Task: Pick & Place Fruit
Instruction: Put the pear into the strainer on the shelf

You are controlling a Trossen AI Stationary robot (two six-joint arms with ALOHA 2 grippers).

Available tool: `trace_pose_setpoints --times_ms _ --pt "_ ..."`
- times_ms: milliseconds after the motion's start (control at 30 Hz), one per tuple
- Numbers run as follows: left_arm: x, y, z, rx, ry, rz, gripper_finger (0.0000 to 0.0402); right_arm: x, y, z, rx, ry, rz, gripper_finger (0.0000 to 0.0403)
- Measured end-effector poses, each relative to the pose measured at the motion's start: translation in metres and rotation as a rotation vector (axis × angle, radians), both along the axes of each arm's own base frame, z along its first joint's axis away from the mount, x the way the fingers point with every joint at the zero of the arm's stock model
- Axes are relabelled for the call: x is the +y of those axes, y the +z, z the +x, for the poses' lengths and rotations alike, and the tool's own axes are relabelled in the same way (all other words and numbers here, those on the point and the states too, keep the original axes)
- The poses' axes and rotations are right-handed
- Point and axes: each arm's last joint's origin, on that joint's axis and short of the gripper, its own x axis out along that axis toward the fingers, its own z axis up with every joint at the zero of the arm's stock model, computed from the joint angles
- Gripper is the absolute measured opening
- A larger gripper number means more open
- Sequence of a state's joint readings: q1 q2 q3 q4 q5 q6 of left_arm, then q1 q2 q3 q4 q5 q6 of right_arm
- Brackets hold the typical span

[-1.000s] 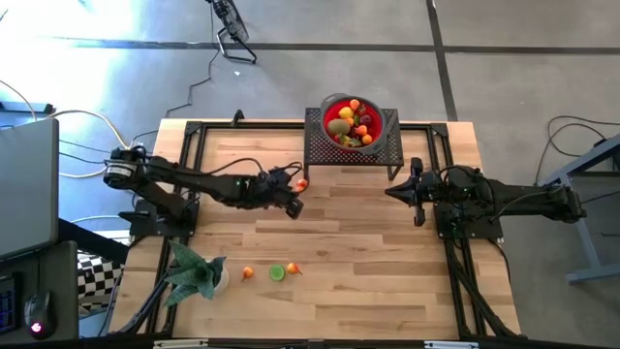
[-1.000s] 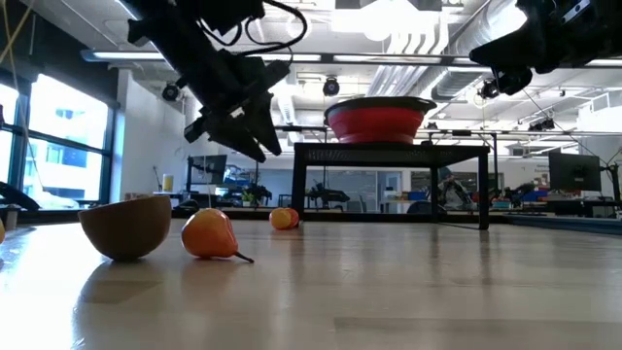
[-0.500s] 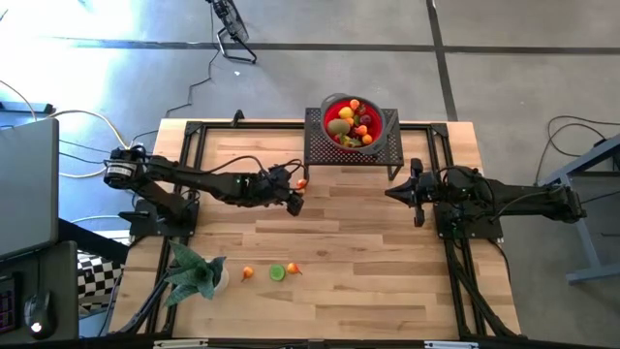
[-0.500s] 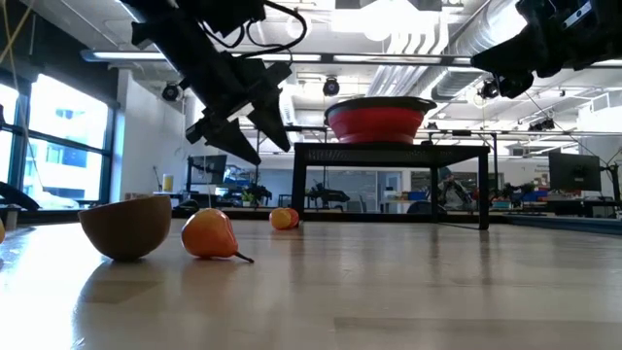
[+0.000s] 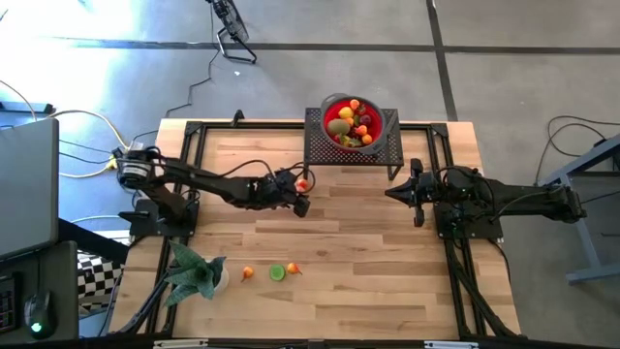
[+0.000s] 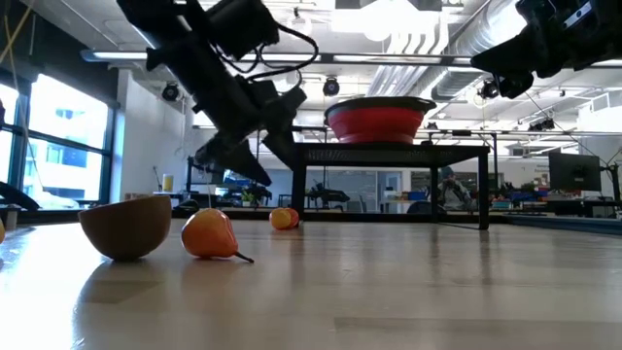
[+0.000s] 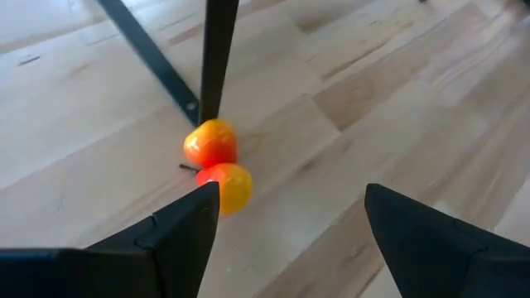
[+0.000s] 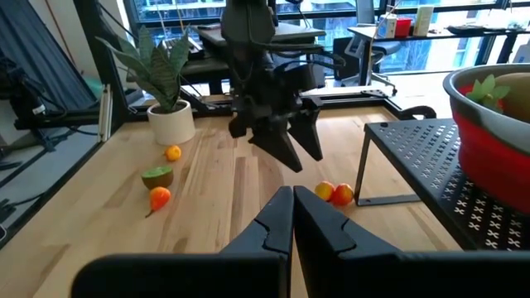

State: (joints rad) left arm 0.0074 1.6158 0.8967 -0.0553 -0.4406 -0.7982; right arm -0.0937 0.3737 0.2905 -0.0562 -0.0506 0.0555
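Lying side-by-side — two orange-red fruits (image 7: 217, 162), stem sideways.

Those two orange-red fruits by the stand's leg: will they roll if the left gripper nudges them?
Probably. The two orange-red fruits look round and glossy on the smooth table, so a touch could send them rolling. They lie touching each other, so pushing one likely shifts both. The stand's leg right behind may stop them. The left gripper hovers open above them.

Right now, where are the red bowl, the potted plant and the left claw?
red bowl (image 5: 351, 123), high view, on the fruit-filled middle.
potted plant (image 8: 152, 64), right wrist view, on the leaves.
left claw (image 7: 286, 207), left wrist view, on the gap midway between the open fingertips.
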Motion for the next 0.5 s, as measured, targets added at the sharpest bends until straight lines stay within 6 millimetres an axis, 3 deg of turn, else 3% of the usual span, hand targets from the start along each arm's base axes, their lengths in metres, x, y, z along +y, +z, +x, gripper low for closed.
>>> trace_pose_setpoints --times_ms 500 --pt "0.002 -0.026 0.006 0.06 0.081 0.026 0.0297 0.0 0.0 0.0 0.0 0.0 0.0 0.0005"
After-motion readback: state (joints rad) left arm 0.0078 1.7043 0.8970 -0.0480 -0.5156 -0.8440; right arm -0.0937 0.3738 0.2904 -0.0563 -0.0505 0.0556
